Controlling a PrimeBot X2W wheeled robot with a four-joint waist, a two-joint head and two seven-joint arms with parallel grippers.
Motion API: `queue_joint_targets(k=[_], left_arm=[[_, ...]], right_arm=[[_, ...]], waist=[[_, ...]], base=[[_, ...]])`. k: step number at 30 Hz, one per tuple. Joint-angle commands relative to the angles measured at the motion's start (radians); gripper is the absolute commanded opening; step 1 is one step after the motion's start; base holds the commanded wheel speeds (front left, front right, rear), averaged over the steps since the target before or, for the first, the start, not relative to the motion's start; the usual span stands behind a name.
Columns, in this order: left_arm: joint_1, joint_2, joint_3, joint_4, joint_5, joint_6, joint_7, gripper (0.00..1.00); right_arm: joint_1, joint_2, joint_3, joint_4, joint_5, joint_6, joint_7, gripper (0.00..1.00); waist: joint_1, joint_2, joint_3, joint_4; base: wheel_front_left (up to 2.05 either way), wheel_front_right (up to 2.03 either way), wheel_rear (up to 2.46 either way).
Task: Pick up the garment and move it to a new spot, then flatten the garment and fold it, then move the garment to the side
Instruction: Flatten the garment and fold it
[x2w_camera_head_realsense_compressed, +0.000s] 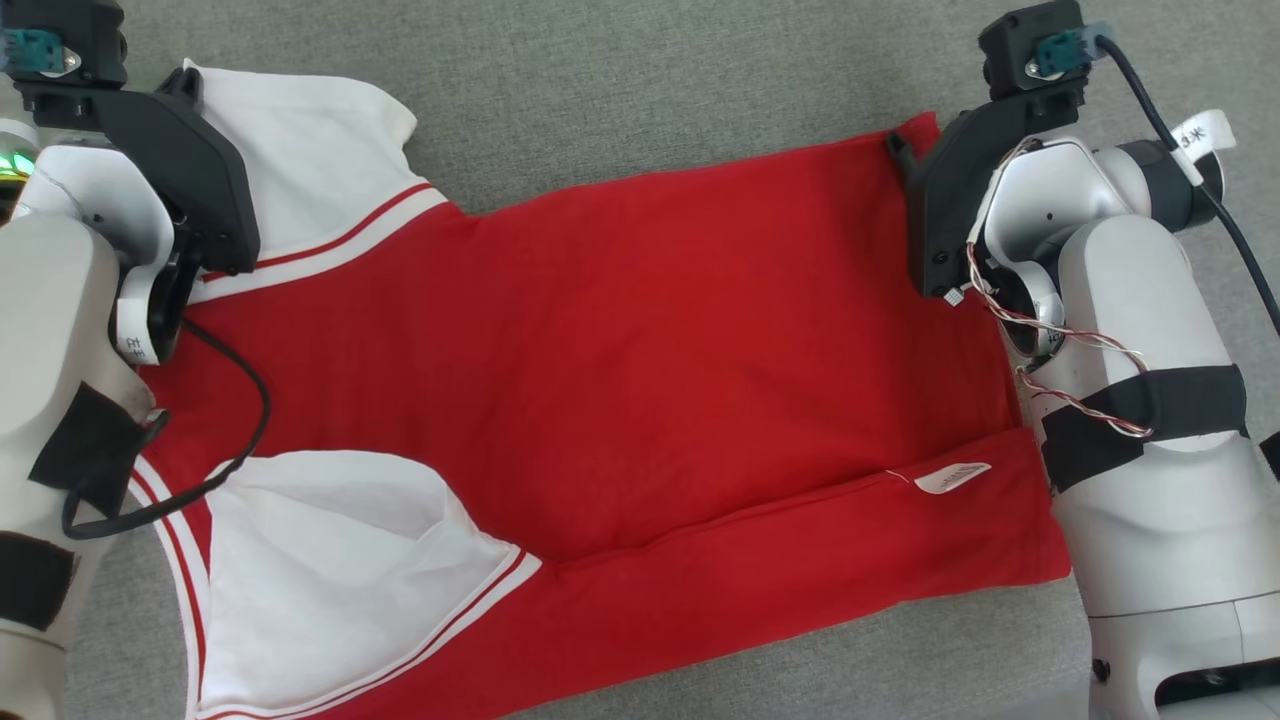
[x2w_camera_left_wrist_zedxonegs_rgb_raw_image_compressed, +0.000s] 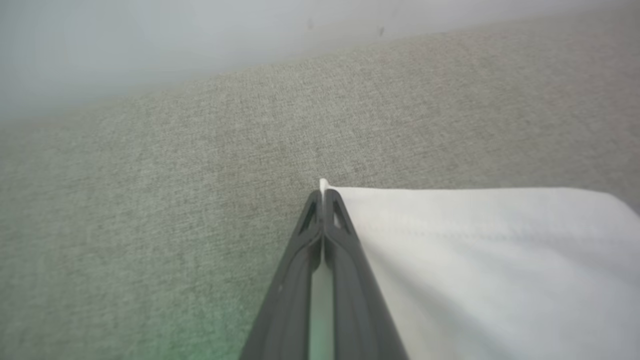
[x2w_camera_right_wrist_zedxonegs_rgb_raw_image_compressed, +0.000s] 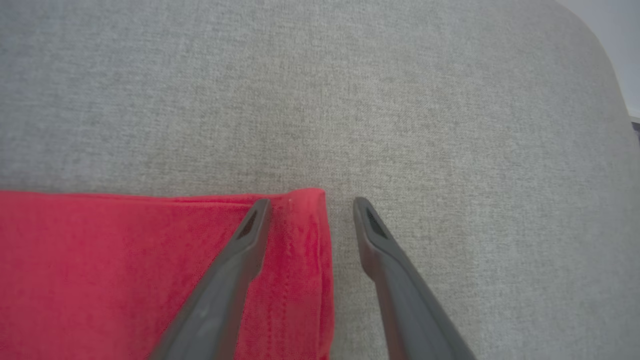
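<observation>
1. red garment with white, red-striped sleeves lies spread on grey fabric surface.
2. left tool clamped tight on the white sleeve edge.
3. right tool fingers apart, straddling red hem corner.

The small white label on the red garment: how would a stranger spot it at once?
Start with the red garment spread over the grey surface. Follow the fold line across its lower part toward the robot's right arm; the label lies there. It is a tiny white strip, unlike the big white sleeves.
</observation>
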Motion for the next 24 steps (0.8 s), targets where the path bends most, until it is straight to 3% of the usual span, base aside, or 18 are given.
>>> queue_joint_targets(k=[1,2,3,4,5,18,24], left_arm=[[0.018,0.014,0.000,0.006,-0.002,0.009,0.007,0.00],[0.020,0.017,0.000,-0.001,-0.003,0.009,0.008,0.00],[0.022,0.017,0.001,-0.009,-0.004,0.011,0.008,0.00],[0.024,0.018,0.001,-0.017,-0.006,0.012,0.008,0.00],[0.025,0.018,0.000,-0.026,-0.005,0.013,0.007,0.00],[0.088,-0.005,0.004,-0.187,-0.017,0.006,-0.114,0.00],[0.191,-0.028,-0.023,-0.279,0.004,0.024,-0.212,0.00]], right_arm=[[-0.001,-0.005,0.012,0.006,-0.007,-0.002,0.007,0.76],[-0.002,-0.013,0.025,0.009,-0.005,-0.002,0.012,0.48],[-0.002,-0.019,0.037,0.013,0.004,-0.002,0.019,0.44],[-0.002,-0.025,0.044,0.014,0.012,-0.002,0.020,0.29],[-0.001,-0.030,0.051,0.014,0.017,-0.002,0.021,0.00],[0.064,-0.060,0.013,-0.072,0.050,-0.002,-0.058,0.00],[0.173,-0.061,-0.101,-0.161,-0.017,-0.002,-0.162,0.00]], waist=[[0.0000,-0.0001,0.003,0.004],[0.0000,-0.0001,0.004,0.006],[0.0000,-0.0001,0.005,0.008],[0.0000,-0.0001,0.006,0.009],[0.0000,-0.0001,0.007,0.011],[0.0000,-0.0001,-0.028,0.066],[0.0000,-0.0001,-0.070,0.120]], base=[[0.00,0.00,0.00],[0.00,0.00,0.00],[0.00,0.00,0.00],[0.00,0.00,0.00],[0.00,0.00,0.00],[0.00,0.00,0.00],[0.00,0.00,0.00]])
